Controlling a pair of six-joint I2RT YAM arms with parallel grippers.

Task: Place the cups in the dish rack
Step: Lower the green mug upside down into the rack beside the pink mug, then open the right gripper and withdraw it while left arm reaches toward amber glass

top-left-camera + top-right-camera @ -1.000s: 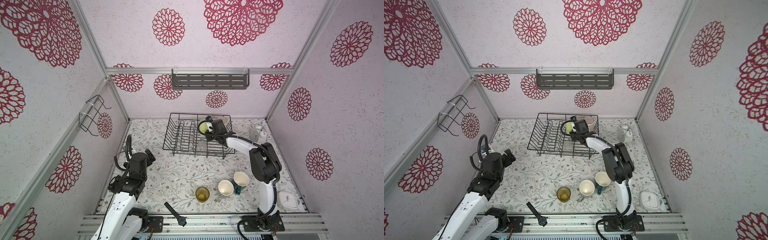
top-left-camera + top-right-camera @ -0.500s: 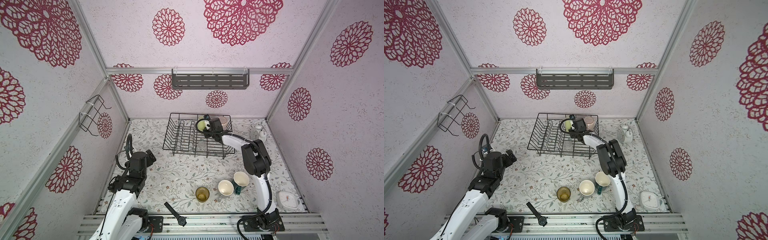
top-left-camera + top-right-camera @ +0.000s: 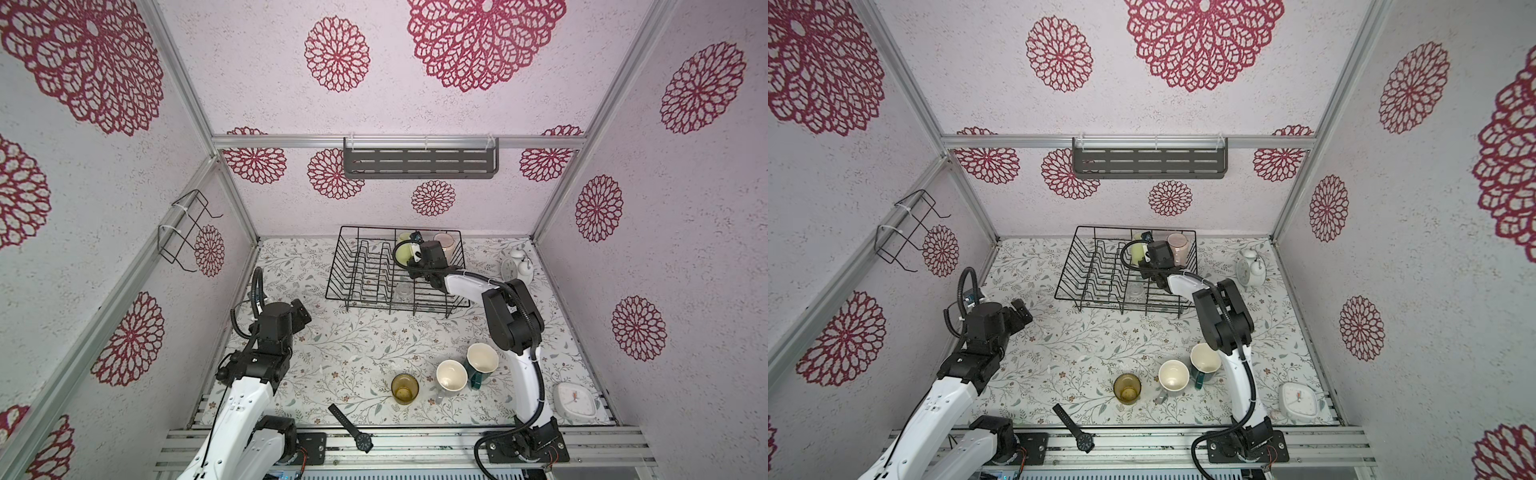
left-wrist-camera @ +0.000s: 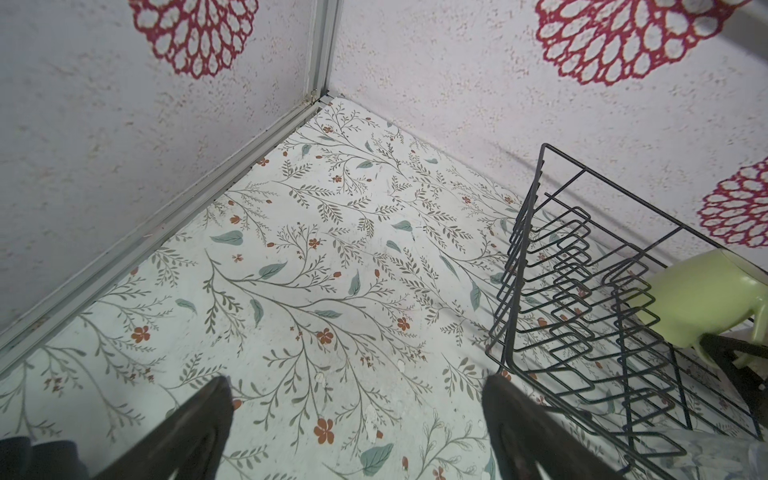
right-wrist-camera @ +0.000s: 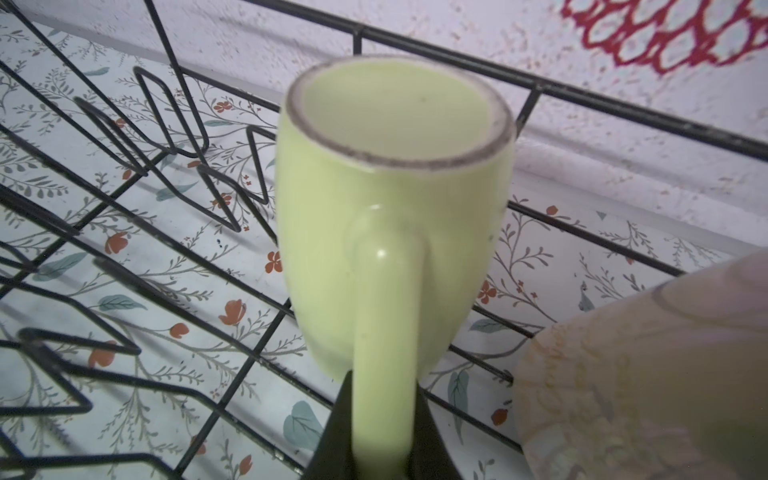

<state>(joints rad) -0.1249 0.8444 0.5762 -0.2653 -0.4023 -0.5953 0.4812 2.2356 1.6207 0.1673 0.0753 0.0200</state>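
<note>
- Floral-print surface in a booth with pale walls and red rosettes, nothing fancy.
- Working side first: right pincer is pinching the handle of the yellow-green mug, mouth down, over the far right part of the dish rack. Can't tell if the rim is actually sitting on the wires.
- Right next to it in the rack is the pink mug, and the clear glass sits by the rack's near side.
- Rack is up by the far edge of the surface. The amber tumbler, grey mug and teal mug are down by the near edge.
- Other side: left pincer is spread wide with nothing in it, over by the left edge.
- My worry: letting go before the rim is settled, so it tips off a wire into the pink mug. A handle-only pinch could also let it swing.
</note>
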